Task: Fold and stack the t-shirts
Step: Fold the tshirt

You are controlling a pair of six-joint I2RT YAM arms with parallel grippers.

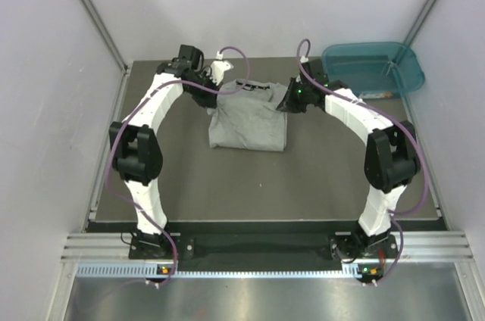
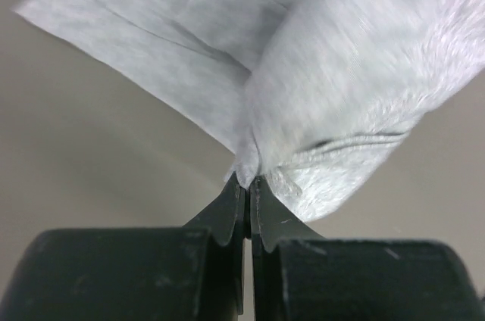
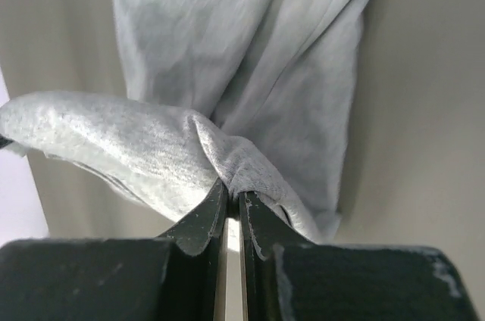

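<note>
Table (image 1: 250, 185) bears one grey t-shirt (image 1: 250, 120) at its far middle, the near edge raised, I'd guess to carry it over into a fold. The teal tub (image 1: 371, 67) sits apart at the far right corner. The left gripper (image 2: 248, 181) and right gripper (image 3: 229, 188) each pinch bunched cloth, jaws pressed together. Which corners they hold, and what is in the tub, I can't make out.

Dark matte table (image 1: 265, 185). One grey t-shirt (image 1: 250, 124) on its far half, far end flat on the surface (near part lifted off it). Teal tub (image 1: 371, 67) at the far right corner.
</note>
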